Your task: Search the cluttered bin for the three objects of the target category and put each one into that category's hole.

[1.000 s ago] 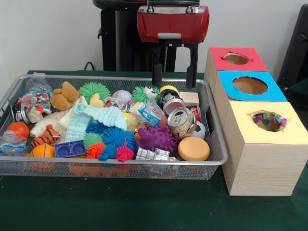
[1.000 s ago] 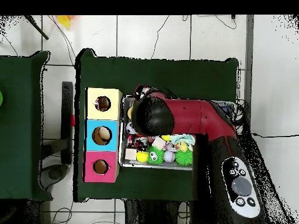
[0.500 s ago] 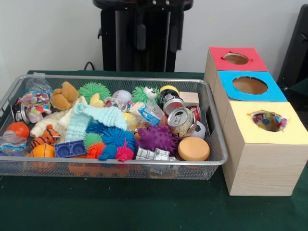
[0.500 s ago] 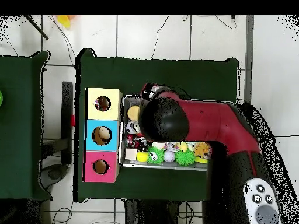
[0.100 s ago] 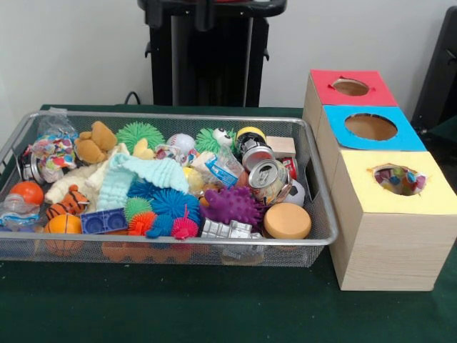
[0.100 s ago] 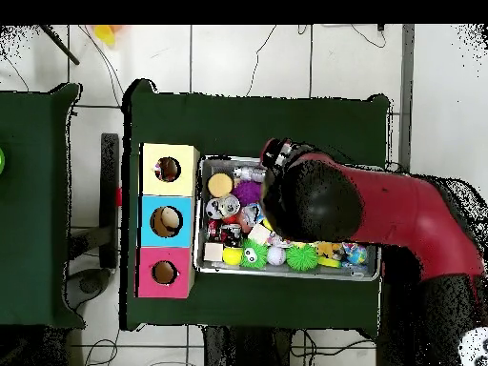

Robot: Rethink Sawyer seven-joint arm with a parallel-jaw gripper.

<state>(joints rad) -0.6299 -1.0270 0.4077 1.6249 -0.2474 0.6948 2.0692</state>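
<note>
One cluttered bin; three boxes

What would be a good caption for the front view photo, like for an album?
A wire bin crammed with toys and cans sits beside three boxes with red, blue and yellow holed tops.

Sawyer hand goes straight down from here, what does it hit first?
Likely clutter in the bin, around the mint cloth. The arm hides the exact spot from above, so unsure.
</note>
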